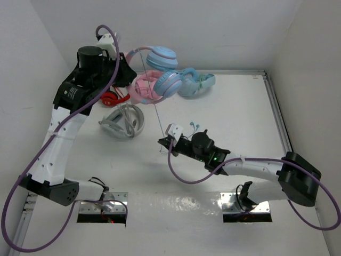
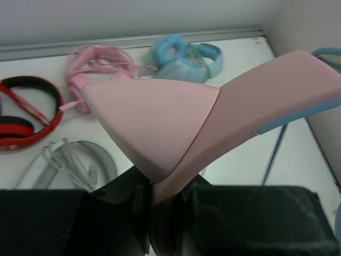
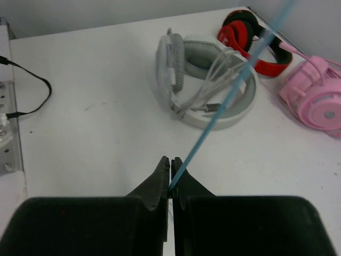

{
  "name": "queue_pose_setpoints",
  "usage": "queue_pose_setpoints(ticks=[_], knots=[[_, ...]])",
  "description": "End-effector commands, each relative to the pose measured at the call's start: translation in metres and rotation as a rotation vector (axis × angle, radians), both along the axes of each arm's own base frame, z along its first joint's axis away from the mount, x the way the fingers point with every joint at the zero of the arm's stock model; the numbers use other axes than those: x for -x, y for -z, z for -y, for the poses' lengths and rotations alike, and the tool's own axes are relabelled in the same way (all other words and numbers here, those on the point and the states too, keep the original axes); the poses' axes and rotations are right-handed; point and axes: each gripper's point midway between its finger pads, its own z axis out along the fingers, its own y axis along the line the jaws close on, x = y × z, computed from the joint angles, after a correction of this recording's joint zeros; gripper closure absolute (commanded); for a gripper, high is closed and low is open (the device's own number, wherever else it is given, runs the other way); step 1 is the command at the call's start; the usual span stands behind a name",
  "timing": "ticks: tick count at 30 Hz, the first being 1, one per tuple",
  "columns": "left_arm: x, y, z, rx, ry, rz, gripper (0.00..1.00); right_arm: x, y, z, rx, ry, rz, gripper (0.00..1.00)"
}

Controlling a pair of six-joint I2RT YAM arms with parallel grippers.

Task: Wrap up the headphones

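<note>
The headphones [image 1: 161, 57] hang above the back of the table, with a light blue earcup and a pink headband [image 2: 256, 101] that bears a small pink ear [image 2: 154, 117]. My left gripper [image 1: 128, 64] is raised at the back left. In the left wrist view it [image 2: 165, 186] is shut on the headband just below the ear. The thin teal cable [image 1: 154, 101] runs taut from the headphones down to my right gripper [image 1: 163, 142] near the table's middle. In the right wrist view that gripper [image 3: 170, 184] is shut on the cable [image 3: 224, 101].
An all-pink pair [image 1: 145, 88] and an all-teal pair [image 1: 198, 81] lie at the back, under and beside the held headphones. Red headphones [image 1: 113, 97] and a grey pair [image 1: 123, 121] with a bundled cord lie left of the taut cable. Walls close in the table's sides.
</note>
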Motion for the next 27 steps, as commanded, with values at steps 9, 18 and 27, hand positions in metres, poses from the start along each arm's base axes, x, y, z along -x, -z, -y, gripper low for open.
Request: queue_pose_setpoints(ticks=[9,18,27], knots=[[-0.061,-0.022,-0.09,-0.193,-0.499,0.3,1.0,0.031,-0.001,-0.042,0.205,-0.074,0.02,1.0],[-0.078,0.082,-0.072,-0.765,-0.41,0.219,1.0,0.007,-0.059,-0.018,0.244,0.121,0.034,1.0],[-0.042,0.184,-0.015,-1.07,-0.003,0.126,1.0,-0.048,-0.108,0.075,0.424,0.601,0.294,1.0]])
